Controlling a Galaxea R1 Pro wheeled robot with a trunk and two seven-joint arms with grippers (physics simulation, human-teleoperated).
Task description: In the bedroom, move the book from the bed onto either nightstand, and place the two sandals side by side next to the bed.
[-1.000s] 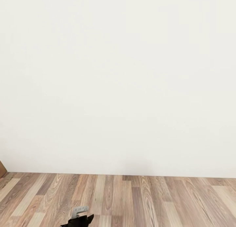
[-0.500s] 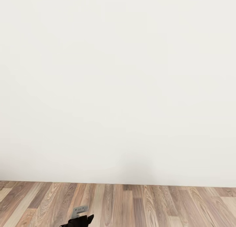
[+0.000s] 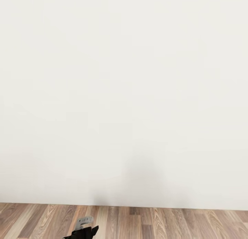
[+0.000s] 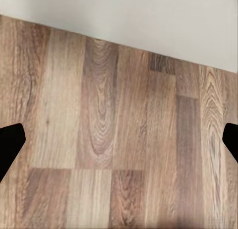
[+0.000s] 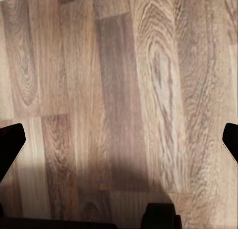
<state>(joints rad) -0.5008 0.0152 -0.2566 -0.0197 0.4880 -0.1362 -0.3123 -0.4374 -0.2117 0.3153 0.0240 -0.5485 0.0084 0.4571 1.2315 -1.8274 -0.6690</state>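
Facing smooth white wall (image 3: 124, 94), grained plank floor (image 4: 119, 140); both tools apparently spread.

— What lies under the left gripper (image 4: 119, 142)?
— Wood-plank floor (image 4: 104, 140), brown and grainy.
— And the fingers (image 4: 10, 144)?
— Black tips at opposite edges, spread wide, nothing between them.
— Beyond the planks?
— A pale wall (image 4: 148, 21) meeting the floor.

Head toward wall (image 3: 124, 94); wrists above floor (image 4: 119, 140).
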